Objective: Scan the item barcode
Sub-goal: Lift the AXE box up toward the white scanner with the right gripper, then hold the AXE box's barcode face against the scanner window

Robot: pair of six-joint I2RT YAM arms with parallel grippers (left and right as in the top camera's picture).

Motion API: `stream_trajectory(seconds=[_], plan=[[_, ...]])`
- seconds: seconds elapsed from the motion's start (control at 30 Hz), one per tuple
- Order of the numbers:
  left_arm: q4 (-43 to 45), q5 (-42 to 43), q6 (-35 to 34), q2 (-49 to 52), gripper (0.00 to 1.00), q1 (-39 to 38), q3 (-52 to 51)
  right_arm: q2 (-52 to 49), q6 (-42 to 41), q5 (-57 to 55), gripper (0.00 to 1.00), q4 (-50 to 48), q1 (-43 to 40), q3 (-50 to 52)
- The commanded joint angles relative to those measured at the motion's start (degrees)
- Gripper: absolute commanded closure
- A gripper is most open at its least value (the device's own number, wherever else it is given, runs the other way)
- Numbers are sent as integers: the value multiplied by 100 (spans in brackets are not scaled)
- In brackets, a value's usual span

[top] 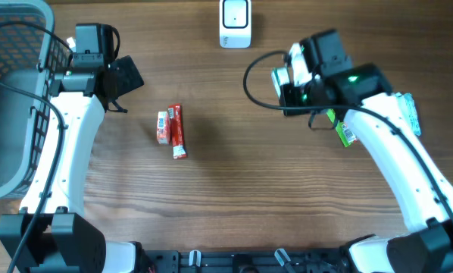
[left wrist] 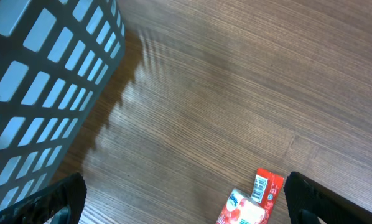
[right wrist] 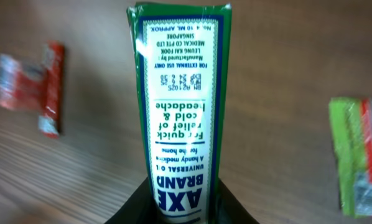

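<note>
You have one green box (right wrist: 180, 93), printed "AXE BRAND", clenched in the right pincer (right wrist: 181, 206). In the right wrist view it rises up the middle of the frame from between the two dark fingers (right wrist: 136, 208) at the bottom edge, and its print reads upside down to the camera. From overhead, that pincer sits right of centre in the upper half of the frame. It is below and to the right of the one white scanner (top: 235, 23), which stands at the top centre, and the two are apart.

Your left pincer (left wrist: 185, 190) is released. Its two fingers stand wide at the bottom corners of the left wrist view, with wooden surface (top: 234, 189) and the red packets between them. Overhead it is in the upper left, just right of the one grey basket (top: 14, 45) that fills that corner.

Two red packets lie side by side on the surface, left of centre. The shorter one (top: 162, 127) is on the left and the longer one (top: 177, 130) on the right, close enough that you cannot tell whether they touch.

Two more green packets lie at the right of the overhead frame, both partly hidden by the right arm. One lime packet (top: 346, 130) is just below the pincer, and one paler packet (top: 408, 114) is farther right.
</note>
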State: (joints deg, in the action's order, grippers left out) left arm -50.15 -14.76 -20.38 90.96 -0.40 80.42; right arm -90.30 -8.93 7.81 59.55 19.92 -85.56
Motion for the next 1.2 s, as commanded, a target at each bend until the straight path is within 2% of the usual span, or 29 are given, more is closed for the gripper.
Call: stream_trajectory(seconds=[0.0, 0.27, 0.37, 0.7, 1.07, 1.17], plan=[[-4, -70, 68, -13, 0, 31, 48, -7, 129, 125, 72, 439, 2, -1019], [-4, -70, 68, -13, 0, 31, 48, -1401, 494, -212, 72, 1491, 4, -3574], [-4, -70, 68, -13, 0, 31, 48, -1937, 621, -297, 73, 1316, 15, -4057], [-4, -70, 68, -15, 0, 31, 48, -3154, 1255, -1034, 79, 17, 20, -4054], [-4, -70, 68, -15, 0, 31, 48, -4026, 1700, -1976, 80, -1602, 258, -4054], [-4, -70, 68, -13, 0, 31, 48, -4253, 2197, -2474, 80, -2006, 374, -4054]])
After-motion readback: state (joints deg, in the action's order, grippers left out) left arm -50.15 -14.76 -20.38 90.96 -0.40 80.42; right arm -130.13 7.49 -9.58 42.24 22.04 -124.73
